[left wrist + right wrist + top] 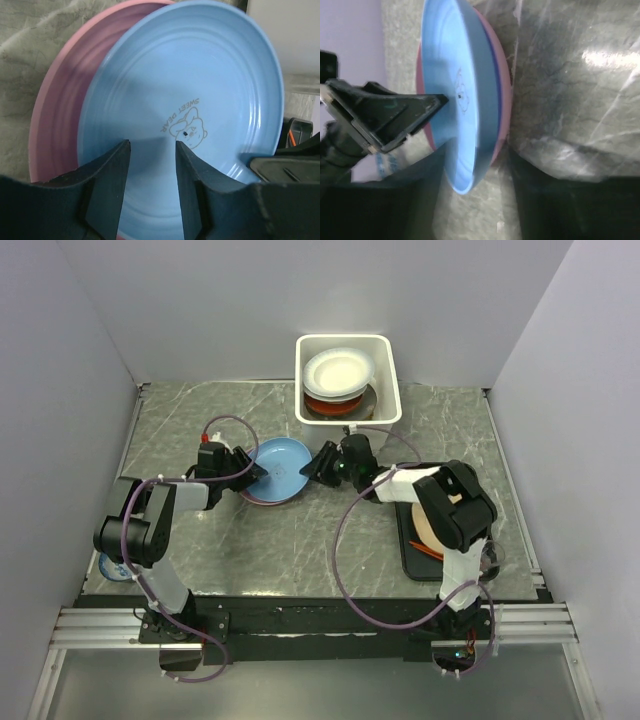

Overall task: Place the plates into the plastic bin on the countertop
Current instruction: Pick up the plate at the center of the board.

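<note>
Over the counter (300,550), only the left wrist view reads "SWEET DEAR" on the blue plate (200,90). The left end effector (152,147) stands parted; the right end effector (477,152) straddles the rim, grip unclear.

Closed in on three sides by a back wall (300,290), a left wall (50,390) and a right wall (585,390), all plain, matt and pale lilac-grey. Set between them, a grey marble-look bench (300,550) veined in white, edged at the near side by silver aluminium rails (100,625). Lit softly and evenly, with one bright glare patch on the stone in the right wrist view.
</note>
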`<act>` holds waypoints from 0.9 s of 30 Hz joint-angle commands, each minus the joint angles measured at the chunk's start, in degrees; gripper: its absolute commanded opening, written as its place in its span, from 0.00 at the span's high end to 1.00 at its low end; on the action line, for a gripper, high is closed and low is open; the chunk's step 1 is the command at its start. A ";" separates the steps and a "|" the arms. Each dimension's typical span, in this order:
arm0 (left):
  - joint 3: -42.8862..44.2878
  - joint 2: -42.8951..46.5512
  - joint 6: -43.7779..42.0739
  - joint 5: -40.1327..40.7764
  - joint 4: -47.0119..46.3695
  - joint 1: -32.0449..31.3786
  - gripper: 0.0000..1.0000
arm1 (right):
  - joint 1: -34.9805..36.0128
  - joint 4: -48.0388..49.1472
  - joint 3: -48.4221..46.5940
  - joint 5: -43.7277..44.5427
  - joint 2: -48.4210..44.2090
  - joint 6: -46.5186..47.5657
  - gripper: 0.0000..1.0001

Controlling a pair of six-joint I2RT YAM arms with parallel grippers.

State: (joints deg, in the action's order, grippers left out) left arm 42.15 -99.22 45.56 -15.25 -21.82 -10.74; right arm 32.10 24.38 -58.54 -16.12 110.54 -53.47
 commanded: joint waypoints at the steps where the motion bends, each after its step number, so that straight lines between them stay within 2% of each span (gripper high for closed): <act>1: -1.02 -0.36 -2.67 -0.49 7.67 -0.68 0.51 | 0.86 -0.20 -2.71 1.00 1.60 -0.76 0.88; 2: -0.93 -0.19 -2.67 -0.57 7.93 -0.77 0.51 | 0.86 -0.65 -3.06 1.09 1.78 -0.06 0.97; 3: -0.84 -0.10 -2.76 -0.49 8.02 -0.77 0.50 | 0.95 -0.91 -3.15 1.26 1.78 0.21 1.00; 8: -0.58 0.78 -2.93 -0.22 8.55 -0.68 0.48 | 0.95 -1.53 -1.75 2.85 -0.50 0.74 1.00; 10: -0.58 1.31 -2.85 -0.31 8.73 -0.68 0.44 | 0.95 -1.79 -1.40 3.02 -1.55 1.00 1.00; 11: -0.49 1.57 -2.93 -0.49 8.82 -0.68 0.40 | 1.04 -1.88 -1.22 3.11 -1.82 0.92 1.00; 12: -0.66 2.01 -2.93 -0.75 8.73 -0.68 0.29 | 0.95 -1.97 -1.13 3.20 -2.52 1.00 1.00; 15: -2.24 5.69 -2.58 -2.42 7.24 -0.68 0.14 | 0.95 -2.23 -0.70 3.73 -3.66 1.18 1.00; 19: -4.97 16.12 -2.58 -2.78 5.56 -0.68 0.08 | 1.04 -2.50 -0.34 3.81 -4.81 1.18 1.00; 23: -6.73 25.99 -3.28 2.22 8.36 -0.77 0.01 | 0.95 -2.15 0.44 4.08 -6.12 0.91 1.00; 27: -6.99 33.38 -3.72 6.27 12.06 -0.68 0.01 | 1.04 -1.09 1.76 4.17 -8.84 -0.14 1.00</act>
State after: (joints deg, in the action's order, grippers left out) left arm 35.68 -71.59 43.83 -14.90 -13.76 -11.79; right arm 33.01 18.76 -57.45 -11.66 107.81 -51.66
